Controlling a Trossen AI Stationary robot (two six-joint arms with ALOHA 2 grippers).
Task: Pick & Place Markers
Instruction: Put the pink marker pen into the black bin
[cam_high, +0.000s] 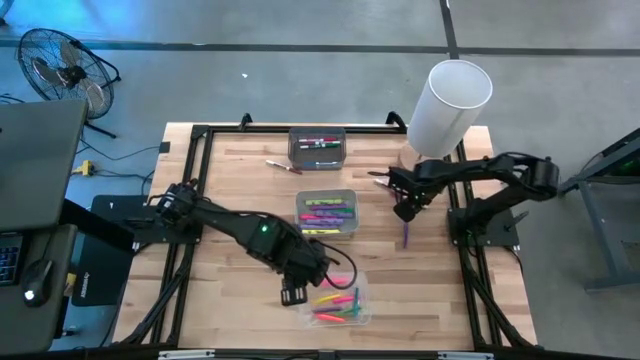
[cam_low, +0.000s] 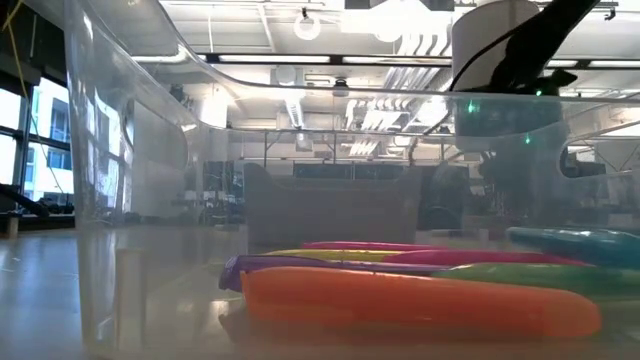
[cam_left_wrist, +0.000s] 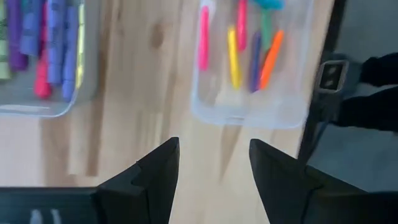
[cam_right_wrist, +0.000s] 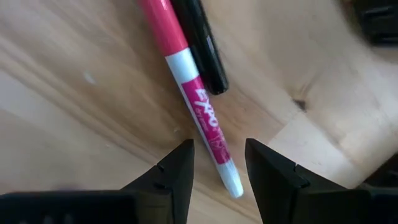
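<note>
My right gripper (cam_right_wrist: 219, 146) is open, pointing down over a pink-and-white marker (cam_right_wrist: 196, 93) that lies flat on the wood beside a black marker (cam_right_wrist: 202, 43). Its fingers stand on either side of the pink marker's white end without touching it. In the high view this gripper (cam_high: 404, 208) is right of the grey bin (cam_high: 326, 212), which is full of markers. My left gripper (cam_left_wrist: 214, 146) is open and empty. It hovers over bare wood at the left end of the clear bin (cam_left_wrist: 249, 106), which holds several coloured markers (cam_left_wrist: 235, 56).
A far bin (cam_high: 317, 145) holds white-barrelled markers. One loose marker (cam_high: 283, 166) lies left of it, and a purple one (cam_high: 406, 235) lies near the right arm's base. A tall white cylinder (cam_high: 447, 105) stands at the far right corner. The low view looks through the clear bin's wall (cam_low: 130, 200).
</note>
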